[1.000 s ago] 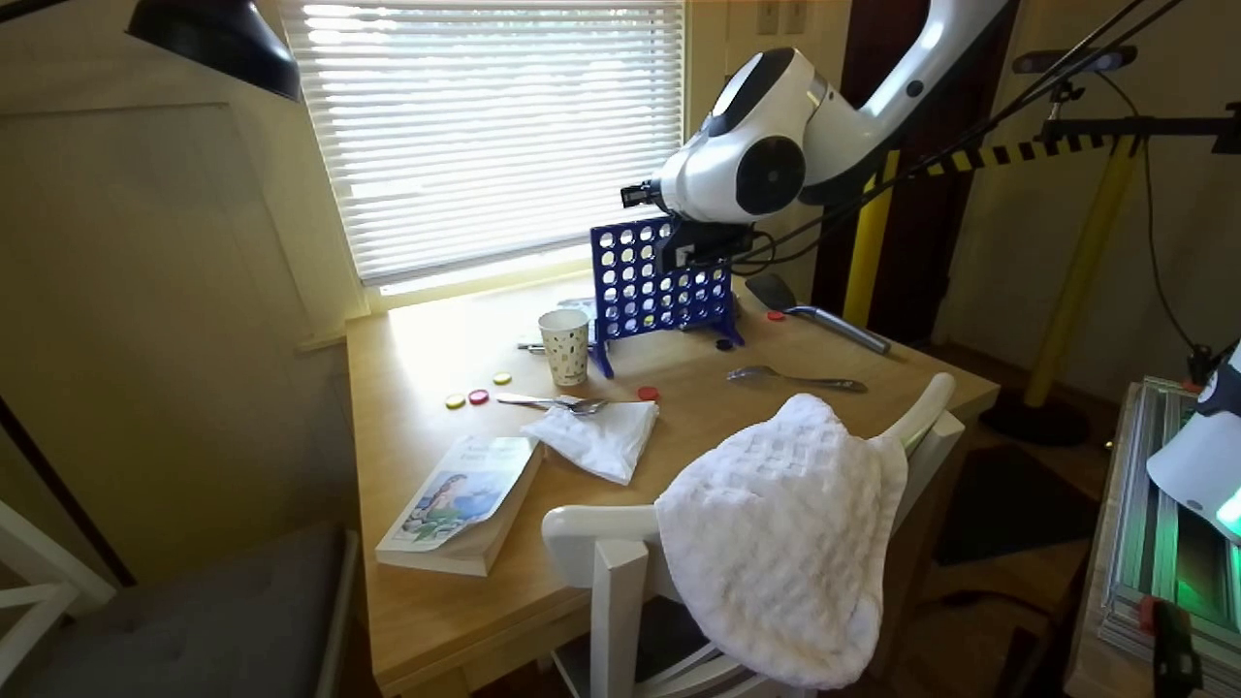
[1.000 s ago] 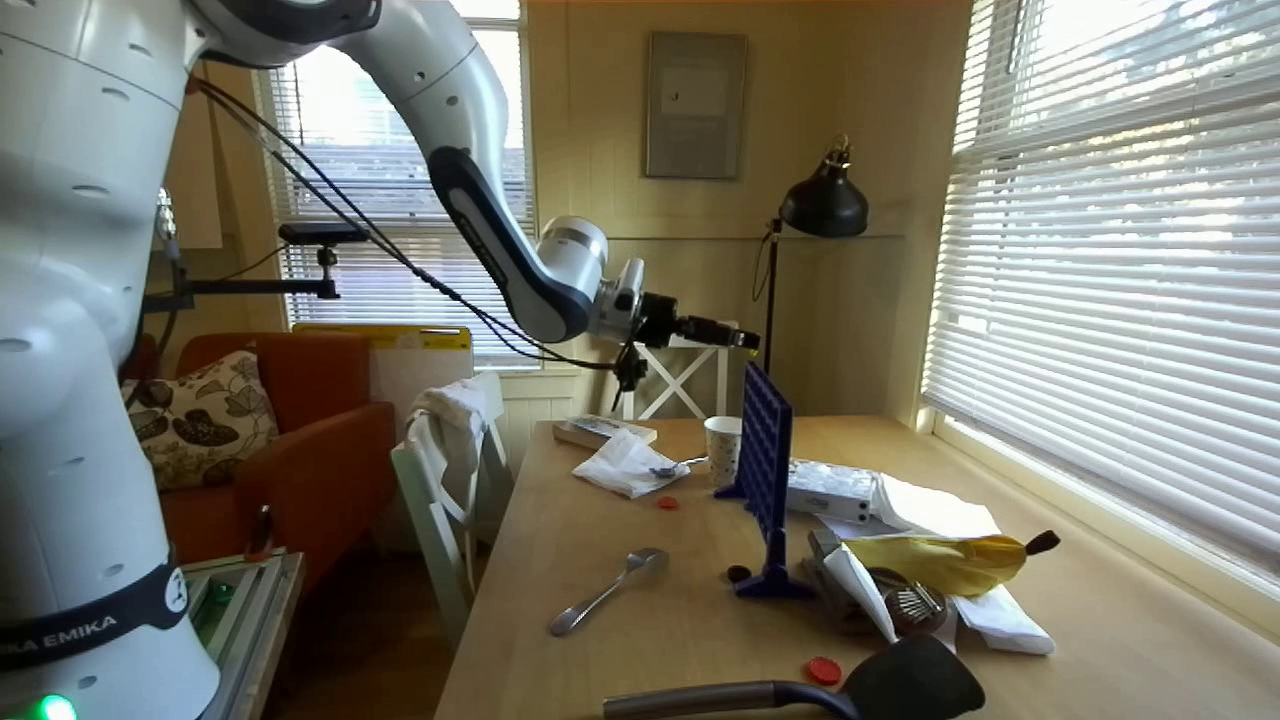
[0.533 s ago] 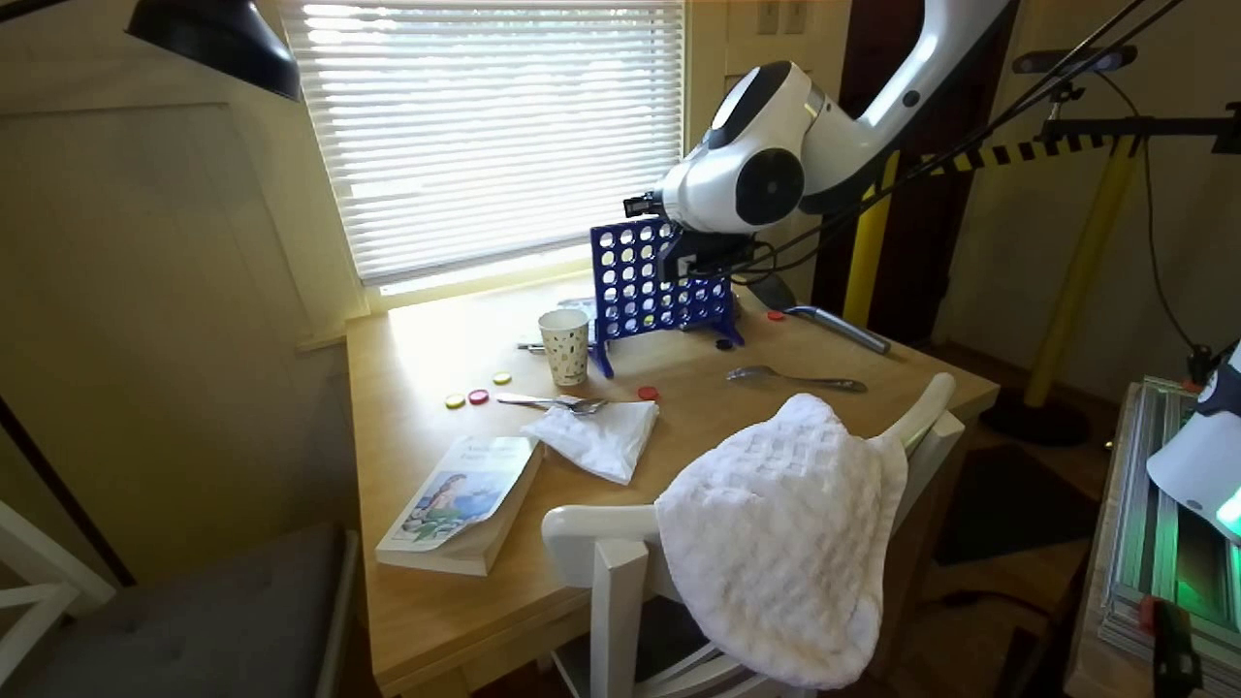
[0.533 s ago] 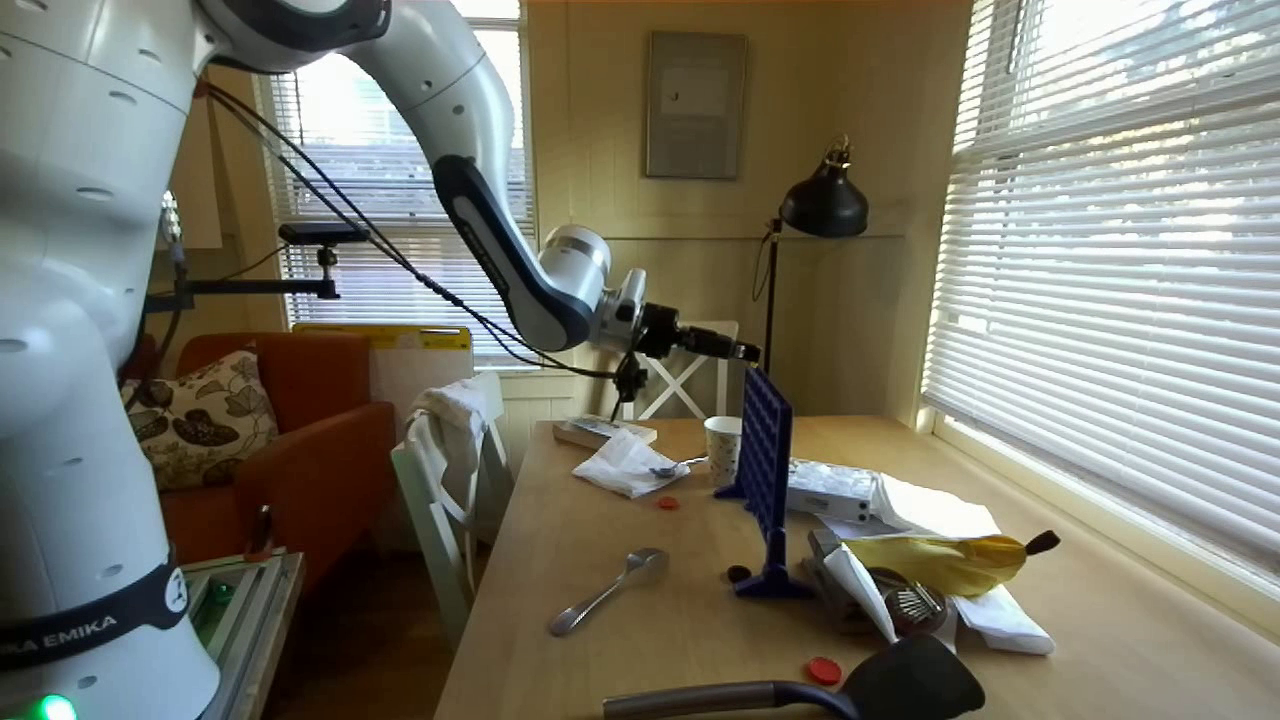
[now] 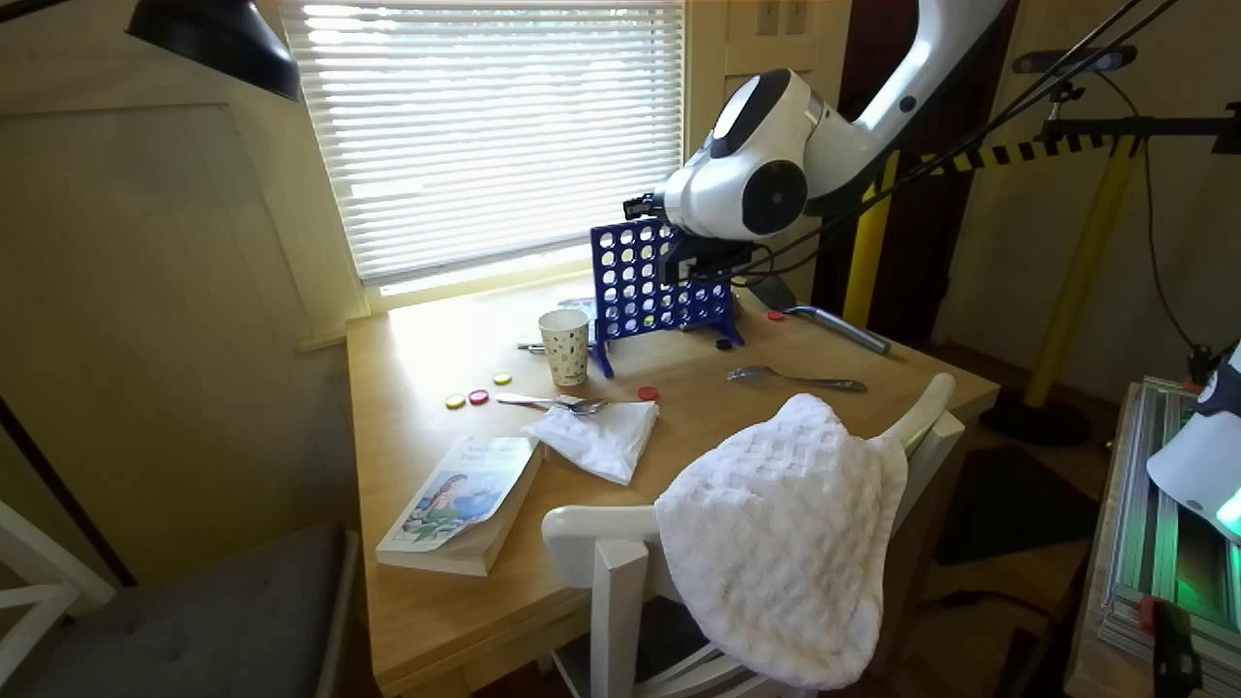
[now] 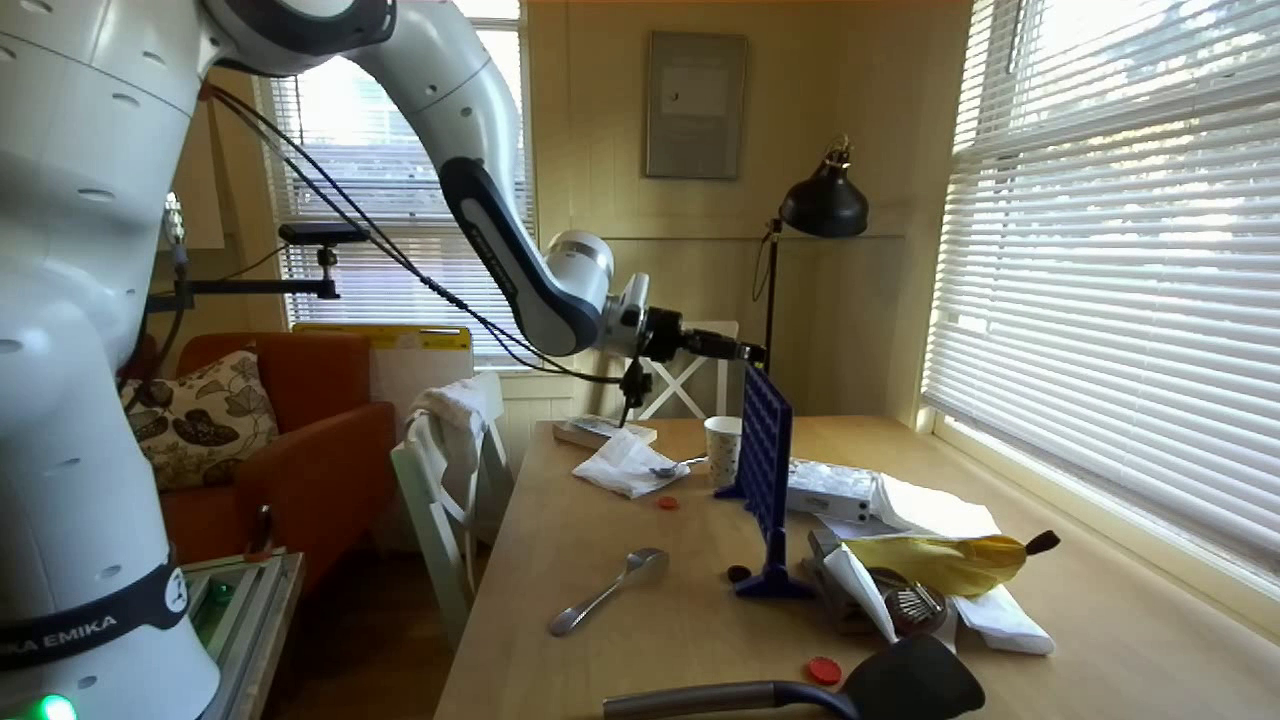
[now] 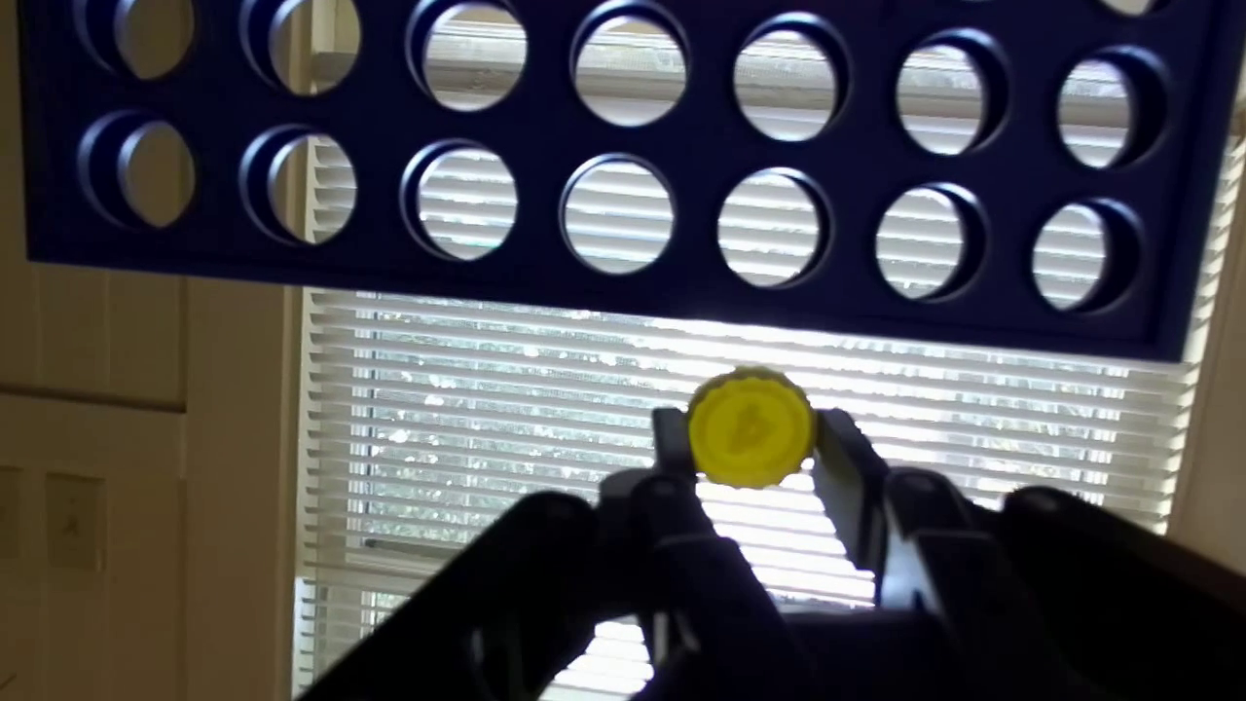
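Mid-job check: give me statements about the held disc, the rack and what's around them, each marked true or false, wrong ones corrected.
1. The pincer holds a yellow disc. True.
2. A paper cup stands near the blue rack. True.
3. The yellow disc is down inside the blue rack. False: it is outside, up near the rack's top edge.
4. A white towel hangs over a chair. True.
5. The paper cup lies on its side. False: it stands upright.

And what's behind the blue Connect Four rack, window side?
A white box, white papers and a yellow banana-shaped item, among others; the rack covers part of the box.
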### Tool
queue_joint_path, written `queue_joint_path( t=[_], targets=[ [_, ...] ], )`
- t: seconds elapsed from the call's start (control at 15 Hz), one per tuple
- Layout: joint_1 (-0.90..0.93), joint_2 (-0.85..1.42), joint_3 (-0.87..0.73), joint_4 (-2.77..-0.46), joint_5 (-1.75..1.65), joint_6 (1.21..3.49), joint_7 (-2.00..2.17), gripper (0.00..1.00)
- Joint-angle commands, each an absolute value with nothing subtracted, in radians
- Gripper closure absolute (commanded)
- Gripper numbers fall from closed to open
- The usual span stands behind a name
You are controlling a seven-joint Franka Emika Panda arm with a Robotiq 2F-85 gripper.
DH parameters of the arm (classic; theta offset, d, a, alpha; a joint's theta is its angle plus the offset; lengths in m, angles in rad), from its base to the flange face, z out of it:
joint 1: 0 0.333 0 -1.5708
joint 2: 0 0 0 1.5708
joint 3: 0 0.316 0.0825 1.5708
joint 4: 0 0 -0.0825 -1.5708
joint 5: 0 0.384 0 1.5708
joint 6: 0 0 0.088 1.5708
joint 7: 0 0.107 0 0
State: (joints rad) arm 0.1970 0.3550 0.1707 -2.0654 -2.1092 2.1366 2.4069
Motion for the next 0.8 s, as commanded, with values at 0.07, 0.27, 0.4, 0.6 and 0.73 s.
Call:
queue_joint_path(
  t=[0.07,0.27,0.4,0.6,0.73],
  targets=[
    [0.184,0.371,0.188,-2.063,-2.137,2.098,2.430,0.89],
    [0.188,0.378,0.189,-2.062,-2.139,2.075,2.427,0.89],
    [0.187,0.384,0.190,-2.058,-2.130,2.069,2.423,0.89],
    [0.181,0.374,0.194,-2.065,-2.110,2.094,2.402,0.64],
    [0.181,0.377,0.194,-2.064,-2.110,2.094,2.402,0.64]
  ],
)
